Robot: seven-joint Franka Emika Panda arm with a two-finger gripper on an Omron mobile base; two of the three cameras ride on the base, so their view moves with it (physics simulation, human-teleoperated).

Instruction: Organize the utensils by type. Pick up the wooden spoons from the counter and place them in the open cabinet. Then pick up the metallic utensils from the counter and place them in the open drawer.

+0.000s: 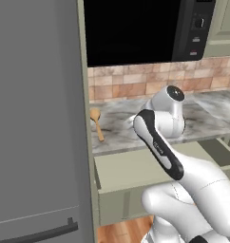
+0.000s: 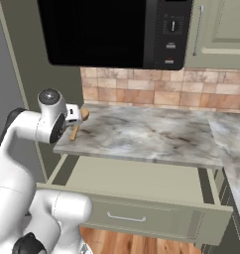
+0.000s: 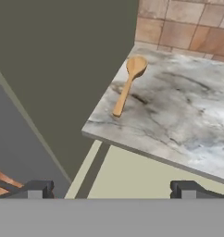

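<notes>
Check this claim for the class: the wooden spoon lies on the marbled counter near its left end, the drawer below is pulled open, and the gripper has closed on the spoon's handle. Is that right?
Not quite. The gripper is open and holds nothing; the hand view shows its fingertips wide apart, well short of the wooden spoon. The rest stands: the spoon lies on the counter near its left end, and the drawer below is open.

No legible text, labels or numbers, markings on the microwave (image 2: 112, 32) control panel too small to be read
</notes>
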